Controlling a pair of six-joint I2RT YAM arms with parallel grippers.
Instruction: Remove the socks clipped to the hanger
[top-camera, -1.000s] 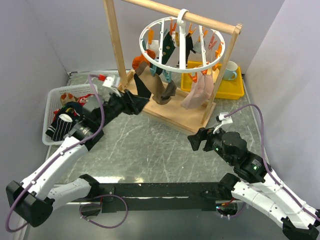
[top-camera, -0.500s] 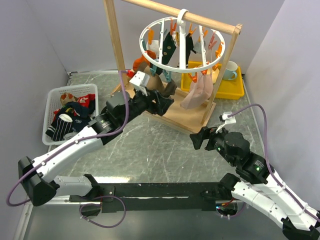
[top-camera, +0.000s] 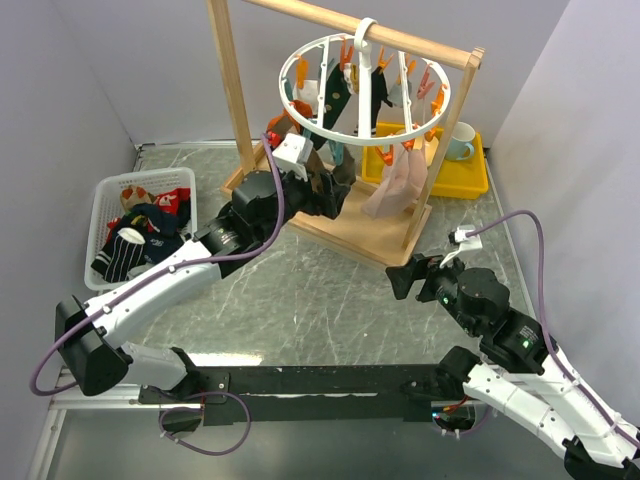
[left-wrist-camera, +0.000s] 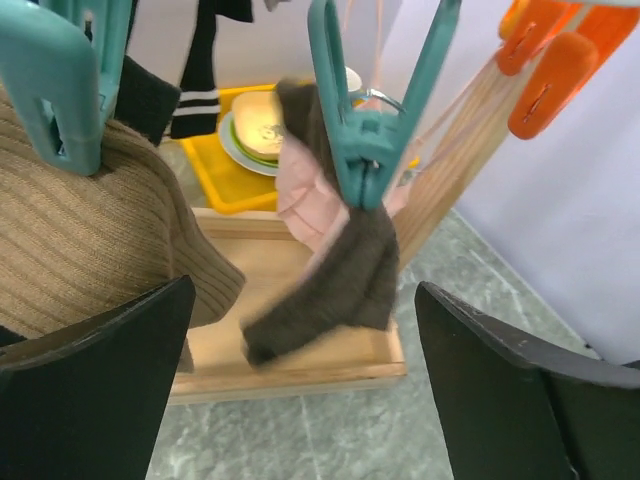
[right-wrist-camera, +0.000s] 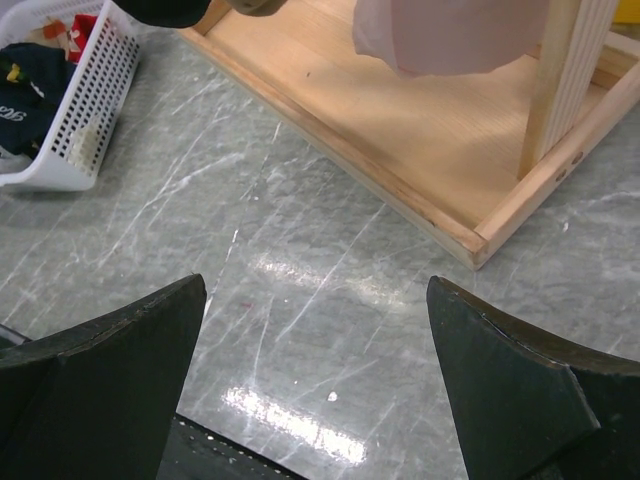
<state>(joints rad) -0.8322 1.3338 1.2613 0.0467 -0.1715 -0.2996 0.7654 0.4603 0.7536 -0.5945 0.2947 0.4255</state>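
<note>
Top view: the hanger (top-camera: 366, 32) hangs from the wooden rack (top-camera: 228, 80) with socks (top-camera: 395, 185) clipped on. The white basket (top-camera: 105, 195) holds loose socks (top-camera: 135, 240); the yellow tray (top-camera: 470, 175) holds a cup (top-camera: 460, 142)

Left wrist: the left gripper (left-wrist-camera: 302, 300) gapes wide and empty before a brown sock (left-wrist-camera: 340, 280) pinned in a teal clothespin (left-wrist-camera: 365, 150)

Right wrist: the right gripper (right-wrist-camera: 315, 290) is spread wide over the table (right-wrist-camera: 300, 260), holding nothing

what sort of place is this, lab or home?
Probably a robotics lab bench staged as laundry: plain panels box in the table, a wooden rack holds a round clip hanger, a mesh basket holds socks.
</note>
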